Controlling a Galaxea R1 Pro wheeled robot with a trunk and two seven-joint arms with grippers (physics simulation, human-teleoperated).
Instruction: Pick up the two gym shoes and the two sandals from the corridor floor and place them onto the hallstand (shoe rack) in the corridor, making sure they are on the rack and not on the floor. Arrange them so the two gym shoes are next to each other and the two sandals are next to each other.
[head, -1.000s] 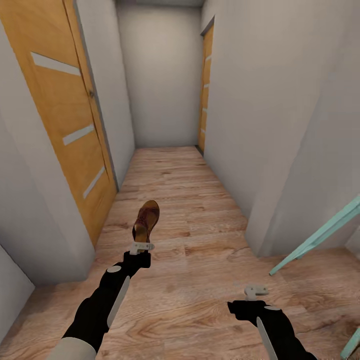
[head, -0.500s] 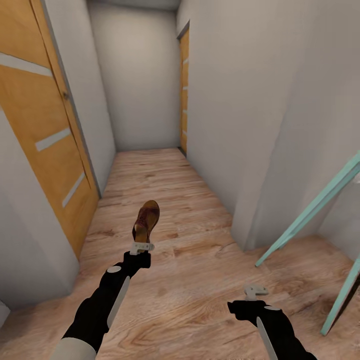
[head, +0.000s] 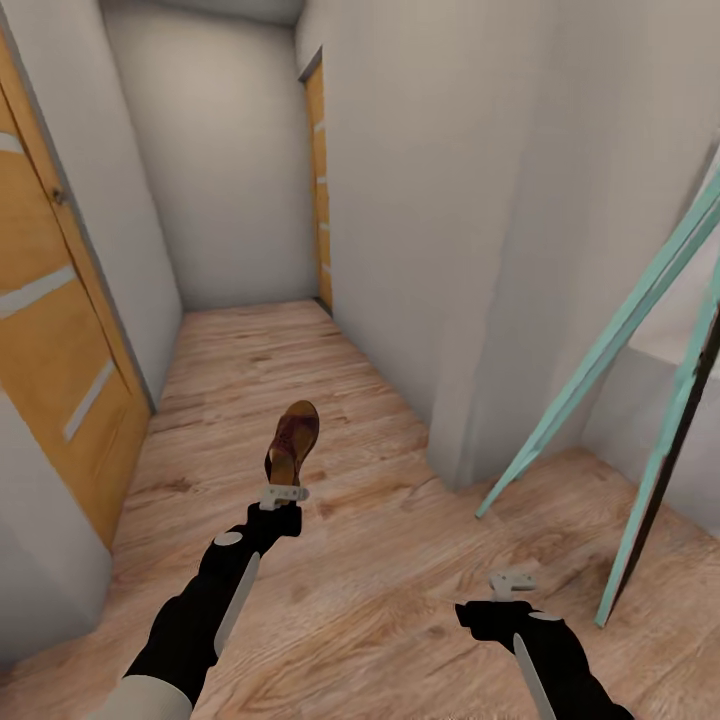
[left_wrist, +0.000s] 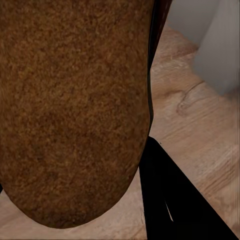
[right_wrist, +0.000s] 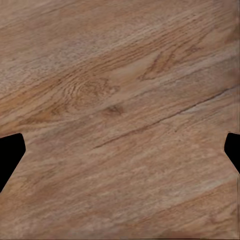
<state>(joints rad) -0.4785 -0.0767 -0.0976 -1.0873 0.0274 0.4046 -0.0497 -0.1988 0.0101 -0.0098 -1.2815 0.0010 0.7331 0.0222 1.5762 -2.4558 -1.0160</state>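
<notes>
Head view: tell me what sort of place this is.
Probably a home corridor: a narrow wood-plank floor runs between plain grey walls, with orange panelled doors on both sides and a dead end ahead.

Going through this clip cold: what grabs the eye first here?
A brown sandal held upright off the wood floor in the left tool, in the middle of a narrow corridor. The right tool hangs empty low at right, jaws apart. Teal slanted bars cut in at the right edge, and an orange door lines the left wall.
</notes>
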